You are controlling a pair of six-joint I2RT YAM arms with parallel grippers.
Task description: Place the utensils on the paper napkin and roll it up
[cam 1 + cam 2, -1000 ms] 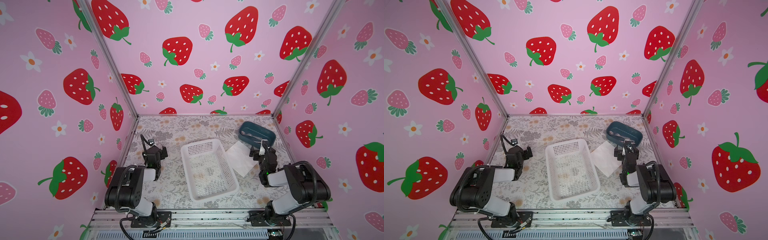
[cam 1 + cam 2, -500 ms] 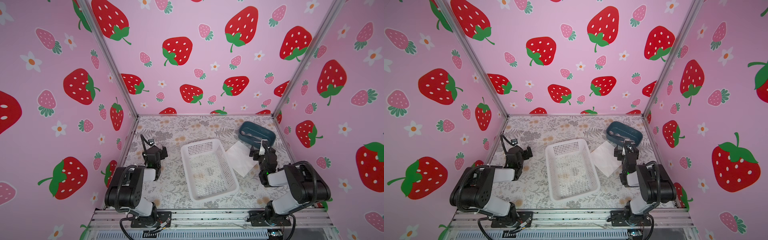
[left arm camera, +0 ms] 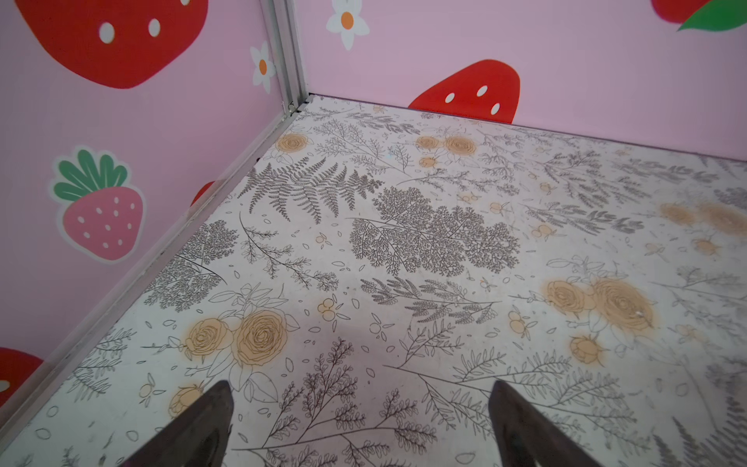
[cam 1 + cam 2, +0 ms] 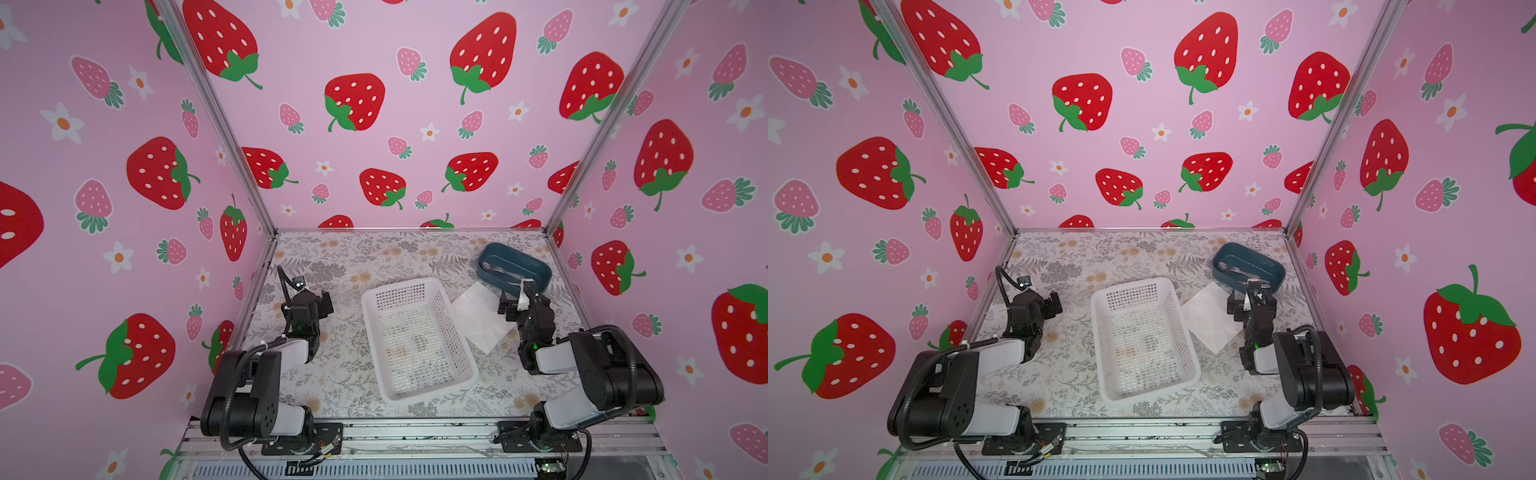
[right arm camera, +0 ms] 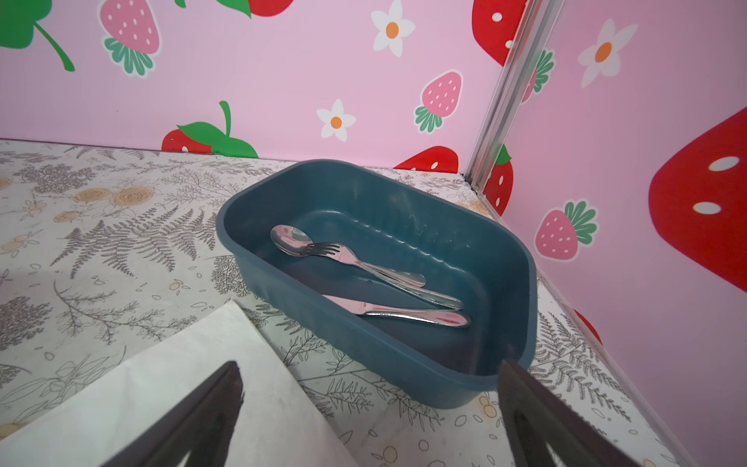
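Observation:
The utensils lie in a dark blue tub [image 5: 364,347] at the back right: a spoon [image 5: 291,240], a fork [image 5: 343,254] across it, and a knife [image 5: 396,313] nearer the front wall. In both top views the tub [image 4: 515,255] [image 4: 1246,253] stands just behind the paper napkin [image 4: 478,320] [image 4: 1210,320], a flat white sheet set cornerwise on the table. My right gripper [image 4: 515,299] [image 5: 370,364] is open and empty, over the napkin's [image 5: 182,396] far edge just short of the tub. My left gripper [image 4: 322,303] [image 3: 359,388] is open and empty above bare floral tabletop at the left.
A white perforated basket [image 4: 401,284] [image 4: 1129,286] stands empty mid-table between the two arms, its right side touching the napkin's left corner. Pink strawberry walls close in the left, back and right sides. Both arm bases sit on the front rail.

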